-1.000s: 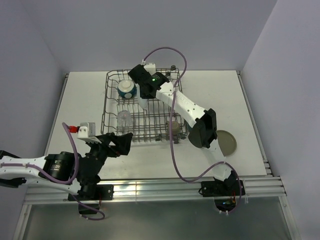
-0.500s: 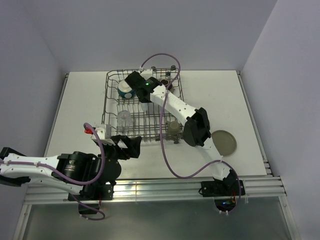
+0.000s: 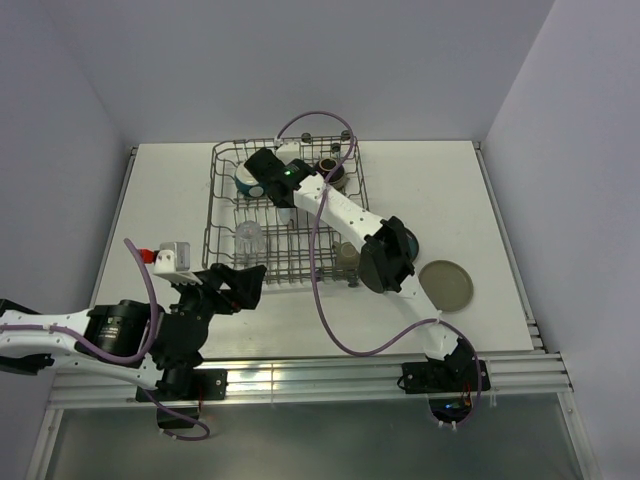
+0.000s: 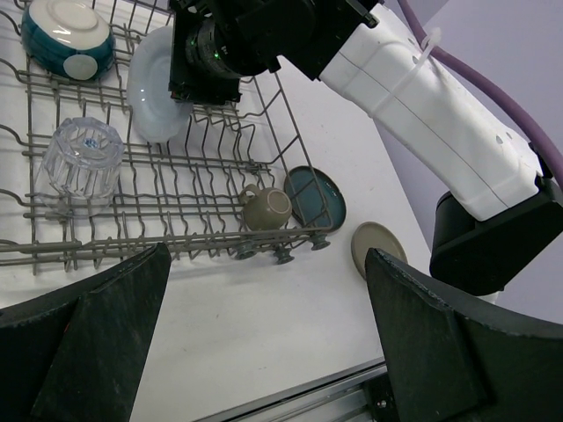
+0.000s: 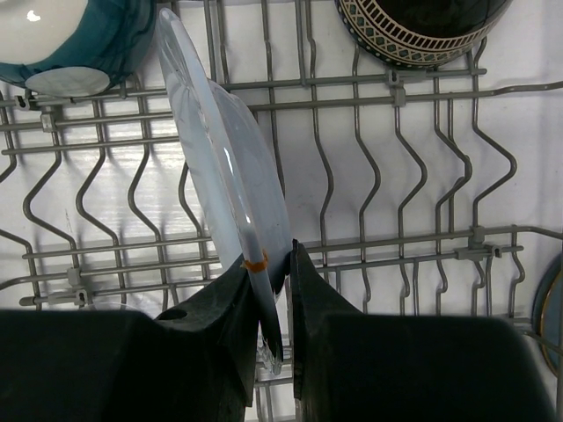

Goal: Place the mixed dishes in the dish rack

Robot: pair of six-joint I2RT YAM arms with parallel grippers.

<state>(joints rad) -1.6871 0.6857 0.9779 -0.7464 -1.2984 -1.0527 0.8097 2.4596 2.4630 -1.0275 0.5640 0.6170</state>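
- Right gripper (image 5: 274, 264): jaws narrow, pinched on the rim of the pale-blue plate (image 5: 233, 158).
- The plate stood on edge, tilted, down among the wire tines of the dish rack (image 3: 218, 205).
- Clock bearings from that gripper, top view, 12 o'clock at the far wall:
- Teal bowl (image 3: 252, 180) just beside at 10 o'clock, in the rack, on its side with its cream base showing.
- Dark brown bowl (image 3: 332, 172) at 2 o'clock, near the rack's far right corner.
- Clear glass (image 3: 247, 238) at 7 o'clock, in the rack's near left part.
- Olive-grey mug (image 4: 266, 208) at 5 o'clock, inside the near right corner.
- Teal plate (image 4: 317, 195) just outside the rack wall beside the mug; flat or leaning, could not tell.
- Beige plate (image 3: 446, 285) at 4 o'clock, flat on the table (image 3: 160, 200), well apart from the rack.
- Left gripper (image 4: 268, 299): jaws wide apart, nothing between them, at 7 o'clock off the rack's near left corner, above the table.
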